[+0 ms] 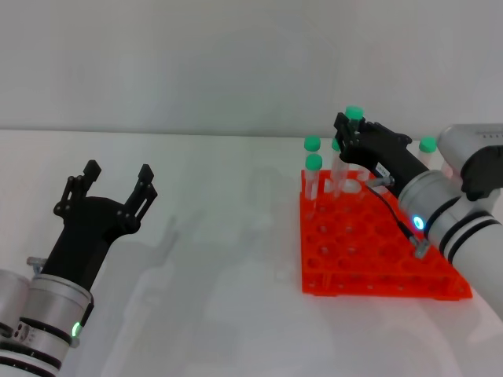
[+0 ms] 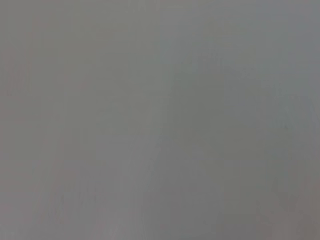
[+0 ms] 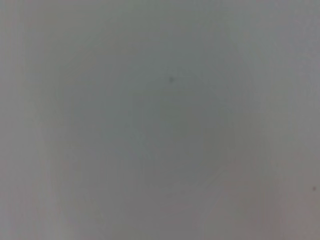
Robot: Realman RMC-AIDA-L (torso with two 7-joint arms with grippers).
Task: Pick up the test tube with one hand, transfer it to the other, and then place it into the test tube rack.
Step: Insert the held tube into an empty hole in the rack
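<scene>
Right gripper: the right gripper hung over the far rows of the test tube rack, its black fingers pinched around the test tube just under the green cap.
Test tube: it stood close to upright, lower end still above the rack's far holes, not yet in one.
Left gripper: the left gripper sat well apart on the robot's left, fingers spread, carrying nothing.
Step in hand: this looked like the seating of the tube into the rack.
Doing it well: the tube wanted to stay vertical and centred over one hole, going straight down, grip let go only once the rack bore it.
Watch for: the neighbouring tubes stood just beside the fingers, so a sideways drift could knock them.
Surface: a plain white tabletop, matte, showing soft shadows of the arms.
Room: a bare pale wall behind.
Wrist views: both showed only flat grey, nothing to read.
</scene>
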